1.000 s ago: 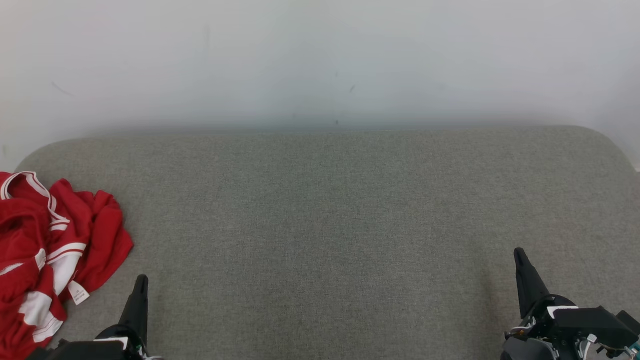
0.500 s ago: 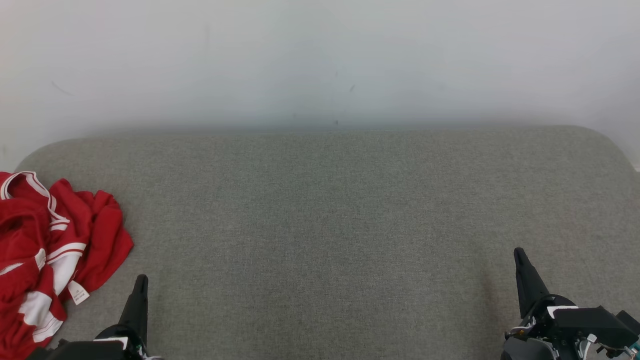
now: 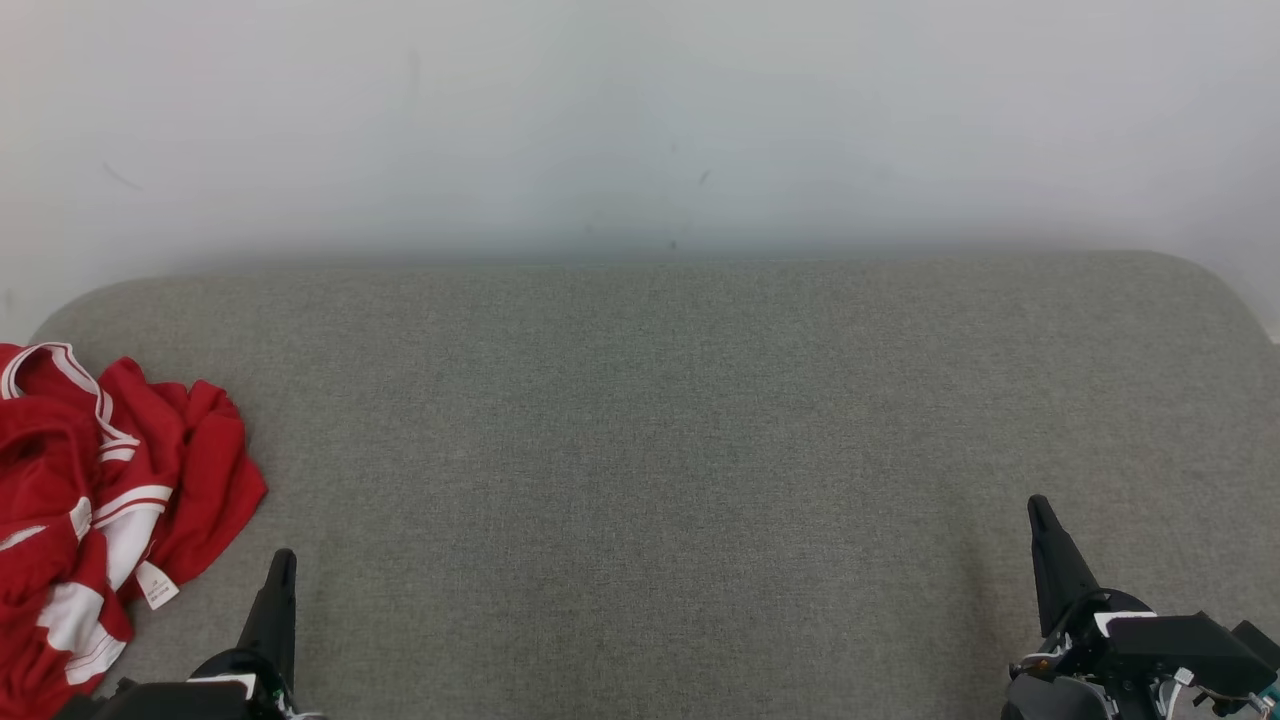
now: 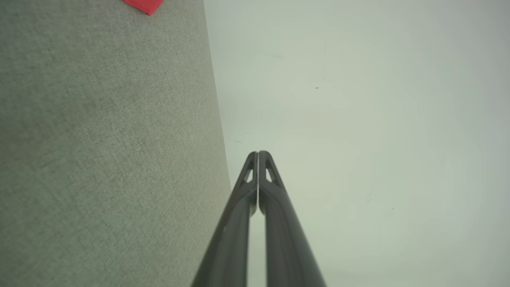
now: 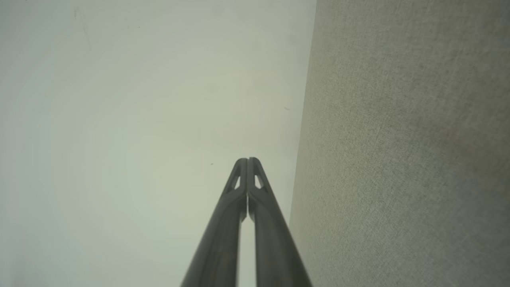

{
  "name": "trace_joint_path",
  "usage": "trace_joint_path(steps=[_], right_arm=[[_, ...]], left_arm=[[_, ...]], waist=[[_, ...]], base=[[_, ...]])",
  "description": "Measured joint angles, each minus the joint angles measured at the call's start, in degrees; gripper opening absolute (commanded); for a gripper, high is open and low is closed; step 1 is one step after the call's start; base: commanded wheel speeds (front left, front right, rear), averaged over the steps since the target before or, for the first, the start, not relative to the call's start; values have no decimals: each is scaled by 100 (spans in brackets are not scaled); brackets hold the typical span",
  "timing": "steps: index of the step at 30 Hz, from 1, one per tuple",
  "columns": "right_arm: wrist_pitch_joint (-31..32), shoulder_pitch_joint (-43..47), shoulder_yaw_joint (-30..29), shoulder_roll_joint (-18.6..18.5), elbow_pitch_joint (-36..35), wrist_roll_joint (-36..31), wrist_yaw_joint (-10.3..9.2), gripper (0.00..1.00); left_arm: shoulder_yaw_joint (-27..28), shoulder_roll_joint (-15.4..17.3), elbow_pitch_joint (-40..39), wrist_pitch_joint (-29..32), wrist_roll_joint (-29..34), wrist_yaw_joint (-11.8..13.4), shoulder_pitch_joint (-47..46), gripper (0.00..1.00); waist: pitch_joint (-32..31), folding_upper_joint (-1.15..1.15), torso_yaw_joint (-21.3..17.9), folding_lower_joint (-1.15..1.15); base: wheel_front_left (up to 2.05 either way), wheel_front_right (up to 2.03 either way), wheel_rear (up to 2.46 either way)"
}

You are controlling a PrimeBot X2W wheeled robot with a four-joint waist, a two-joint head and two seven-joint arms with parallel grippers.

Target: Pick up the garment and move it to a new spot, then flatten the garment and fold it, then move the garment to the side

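red garment (image 3: 60, 470) crumpled at left

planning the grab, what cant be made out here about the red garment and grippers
Garment, head view: cut off by the left and bottom edges, so full extent and type unknown.
Its white label, head view: too small to read.
Garment, left wrist view: a red corner at the top edge, rest cut off.
Left gripper and right gripper, head view: arms behind them cut off by the bottom edge.
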Motion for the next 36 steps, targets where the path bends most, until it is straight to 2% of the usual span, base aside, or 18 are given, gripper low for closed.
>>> trace_joint_path(steps=[23,24,30,36], right_arm=[[1,-1,-3,2,0,-4,0,0],[-1,7,-1,5,23,-2,0,100],[-8,244,27,44,311,2,0,100],[-144,319,145,46,266,2,0,100]], left_arm=[[3,-4,0,16,1,0,-1,0],[2,-5,11,16,0,0,7,100],[-11,-77,290,14,0,23,238,100],[-92,-82,279,-162,16,31,287,100]], waist=[[0,0,0,0],[0,0,0,0],[-1,0,-1,0],[-27,0,-7,0]], base=[[0,0,0],[0,0,0],[0,0,0],[0,0,0]])
